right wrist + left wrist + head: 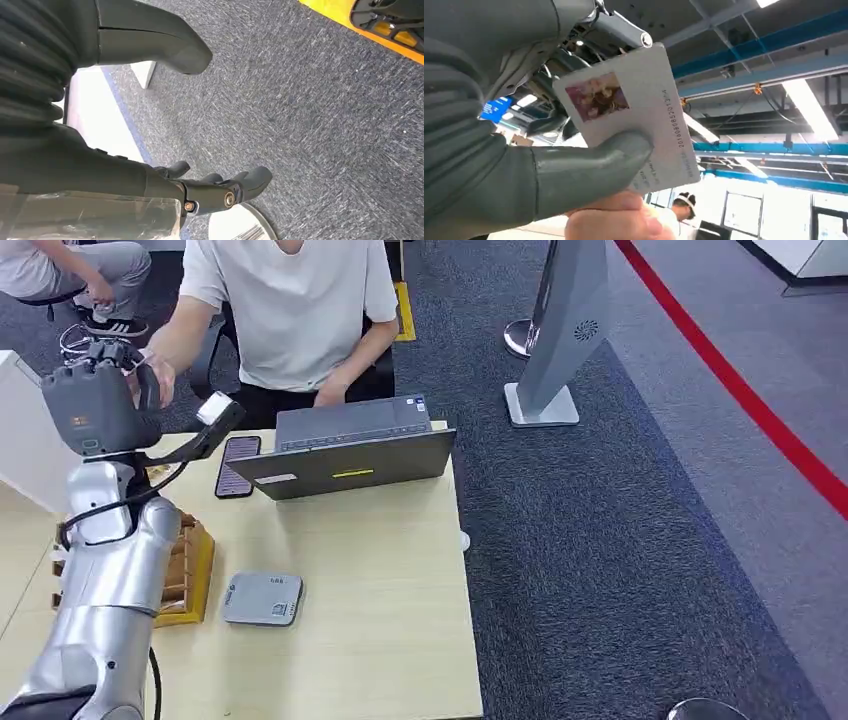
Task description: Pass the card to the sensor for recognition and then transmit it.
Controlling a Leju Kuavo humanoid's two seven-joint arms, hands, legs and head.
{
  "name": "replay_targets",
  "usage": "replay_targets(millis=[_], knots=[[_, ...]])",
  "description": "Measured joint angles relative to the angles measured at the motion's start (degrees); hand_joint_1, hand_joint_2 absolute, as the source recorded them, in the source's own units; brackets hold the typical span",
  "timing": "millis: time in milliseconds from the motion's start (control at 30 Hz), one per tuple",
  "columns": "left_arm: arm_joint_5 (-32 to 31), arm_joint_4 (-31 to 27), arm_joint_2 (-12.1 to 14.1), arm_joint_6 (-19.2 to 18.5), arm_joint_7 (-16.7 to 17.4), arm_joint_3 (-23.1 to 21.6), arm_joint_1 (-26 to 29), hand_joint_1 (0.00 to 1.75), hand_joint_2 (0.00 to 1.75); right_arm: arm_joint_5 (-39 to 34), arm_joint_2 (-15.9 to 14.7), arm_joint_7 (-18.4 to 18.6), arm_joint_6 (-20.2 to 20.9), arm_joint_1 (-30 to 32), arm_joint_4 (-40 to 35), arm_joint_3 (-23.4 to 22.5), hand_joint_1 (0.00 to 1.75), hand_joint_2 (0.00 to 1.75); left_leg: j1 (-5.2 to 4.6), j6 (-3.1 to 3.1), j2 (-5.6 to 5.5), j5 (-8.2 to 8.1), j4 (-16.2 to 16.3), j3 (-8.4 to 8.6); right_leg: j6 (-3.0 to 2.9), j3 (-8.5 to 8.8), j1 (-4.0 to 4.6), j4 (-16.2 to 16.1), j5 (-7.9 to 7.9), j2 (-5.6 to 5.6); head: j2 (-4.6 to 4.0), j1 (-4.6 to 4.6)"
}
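Left hand [100, 405] up beyond the tabletop's [380, 580] far left corner, meeting a seated person's hand [158, 375].
Left wrist view: thumb [589, 170] pins the card [634, 117], fingers behind it, person's hand just beside. Right wrist view: right hand [200, 125] hangs over carpet [310, 110], fingers apart, holding nothing.

Left arm raised, left hand [100, 400] pinching card [634, 125] between thumb and fingers. Right hand [200, 150] hanging, fingers apart, holding nothing.
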Motion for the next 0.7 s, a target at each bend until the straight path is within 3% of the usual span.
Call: replay_targets(millis=[300, 700], knots=[[0.3, 1.7, -0.2, 0.0, 0.0, 0.0, -0.1, 0.00, 1.75, 0.0, 0.0, 0.0, 0.0, 0.0, 0.0, 0.0, 0.00, 1.75, 0.00, 0.00, 0.00, 0.00, 0.0, 0.00, 0.00, 0.00, 0.00, 0.0, 0.00, 0.00, 0.00, 0.00], [4.9, 1.1, -2.0, 0.0, -3.4, 0.0, 1.6, 0.00, 1.75, -0.1, 0.0, -0.2, -0.4, 0.3, 0.1, 0.0, 0.00, 1.75, -0.01, 0.00, 0.00, 0.00, 0.0, 0.00, 0.00, 0.00, -0.01, 0.0, 0.00, -0.01, 0.00, 0.00]])
